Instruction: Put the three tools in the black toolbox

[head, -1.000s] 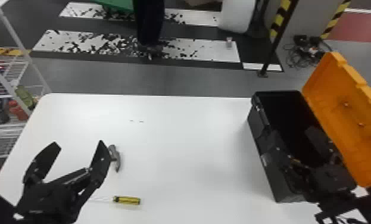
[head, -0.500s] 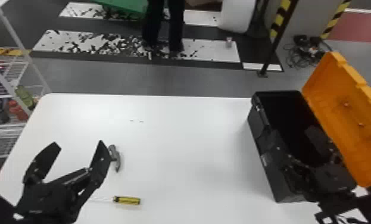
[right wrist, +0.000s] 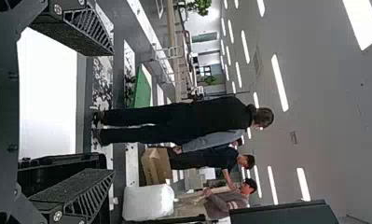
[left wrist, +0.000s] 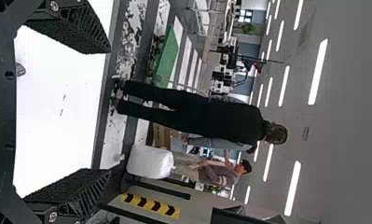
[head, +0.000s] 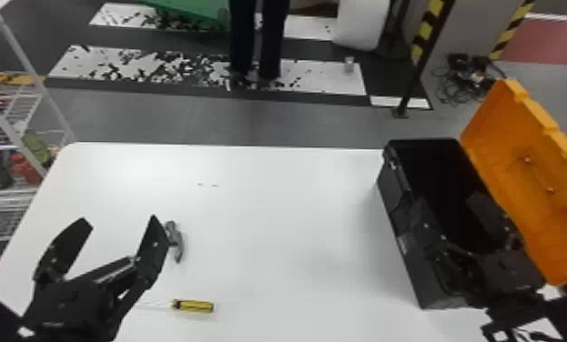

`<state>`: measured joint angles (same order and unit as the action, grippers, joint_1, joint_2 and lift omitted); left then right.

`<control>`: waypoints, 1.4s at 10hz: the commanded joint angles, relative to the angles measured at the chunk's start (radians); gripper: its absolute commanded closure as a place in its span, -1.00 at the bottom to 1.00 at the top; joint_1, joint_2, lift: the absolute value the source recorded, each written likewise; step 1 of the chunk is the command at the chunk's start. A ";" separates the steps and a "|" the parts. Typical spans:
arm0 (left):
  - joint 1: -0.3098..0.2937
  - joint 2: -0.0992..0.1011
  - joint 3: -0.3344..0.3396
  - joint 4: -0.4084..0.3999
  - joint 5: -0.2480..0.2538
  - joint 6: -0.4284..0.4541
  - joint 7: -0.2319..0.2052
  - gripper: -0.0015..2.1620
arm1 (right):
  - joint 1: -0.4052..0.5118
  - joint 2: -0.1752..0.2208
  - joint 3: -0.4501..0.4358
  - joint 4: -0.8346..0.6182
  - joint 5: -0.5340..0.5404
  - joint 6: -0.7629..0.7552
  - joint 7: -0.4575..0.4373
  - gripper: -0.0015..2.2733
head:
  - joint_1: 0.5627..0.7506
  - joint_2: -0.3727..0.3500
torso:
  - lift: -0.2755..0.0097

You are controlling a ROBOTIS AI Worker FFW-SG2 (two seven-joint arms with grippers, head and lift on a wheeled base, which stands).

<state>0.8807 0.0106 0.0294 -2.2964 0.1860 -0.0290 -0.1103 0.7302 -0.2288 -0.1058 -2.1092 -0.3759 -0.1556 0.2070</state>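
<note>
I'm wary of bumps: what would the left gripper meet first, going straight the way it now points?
The left gripper seems to have a free way over the table; the hammer likely lies below its line, though height is hard to judge.

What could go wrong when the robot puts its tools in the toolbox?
The left claw could bump the hammer showing right beside its finger. The screwdriver lies loose, so a knock might roll it away. The right claw seems to be over the open toolbox, so it might block tools going in.
</note>
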 commanded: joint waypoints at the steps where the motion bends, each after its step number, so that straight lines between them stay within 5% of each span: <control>1: 0.006 0.002 0.001 0.000 0.001 -0.002 0.000 -0.91 | 0.000 0.000 0.000 0.002 0.000 0.002 0.000 -0.90 | 0.41 -0.14 | 0.54; 5: 0.064 0.006 0.032 -0.025 0.038 -0.015 -0.012 -0.91 | -0.006 0.000 0.000 0.012 -0.001 0.002 0.000 -0.90 | 0.41 -0.12 | 0.54; 11: 0.219 0.005 0.121 0.020 0.148 -0.183 -0.100 -0.91 | -0.021 -0.003 0.009 0.035 -0.001 0.002 0.002 -0.90 | 0.41 0.06 | 0.54; 14: 0.264 0.006 0.119 0.169 0.150 -0.481 -0.177 -0.91 | -0.023 -0.007 0.009 0.046 -0.003 0.002 0.002 -0.90 | 0.41 0.10 | 0.54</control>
<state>1.1370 0.0165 0.1490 -2.1567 0.3354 -0.4645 -0.2874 0.7079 -0.2357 -0.0966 -2.0658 -0.3788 -0.1548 0.2076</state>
